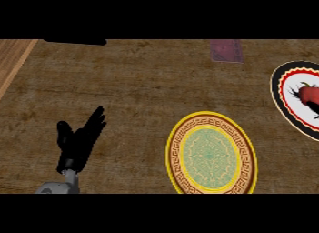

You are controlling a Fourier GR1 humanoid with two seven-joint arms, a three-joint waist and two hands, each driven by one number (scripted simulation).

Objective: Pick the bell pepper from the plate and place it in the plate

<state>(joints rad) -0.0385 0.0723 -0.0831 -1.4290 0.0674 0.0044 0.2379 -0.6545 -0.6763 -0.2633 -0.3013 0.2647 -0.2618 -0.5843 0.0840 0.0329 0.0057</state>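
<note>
Red and glossy, the bell pepper point(312, 94) sits on a black-rimmed plate point(280, 89) at about three o'clock, hard against the right edge of the view. Dark shapes overlap the pepper there; whether they are the right hand or the plate's pattern cannot be told, so nothing is claimed of that hand. By the look of it the pepper is light, hollow and smooth-skinned (likely to slip), with firm walls; a hold across its broad middle seems safer than one at the stem. A yellow-rimmed plate point(243, 132) with a green centre lies near five o'clock, well apart from the first plate and bare of food, the likely destination. Brown counter point(142, 82) runs between them with nothing standing in the path. A small purple cloth point(226, 50) lies at one o'clock, clear of both plates. Left hand point(78, 139) rests at eight o'clock, fingers straight and pointing up, touching nothing.
</note>
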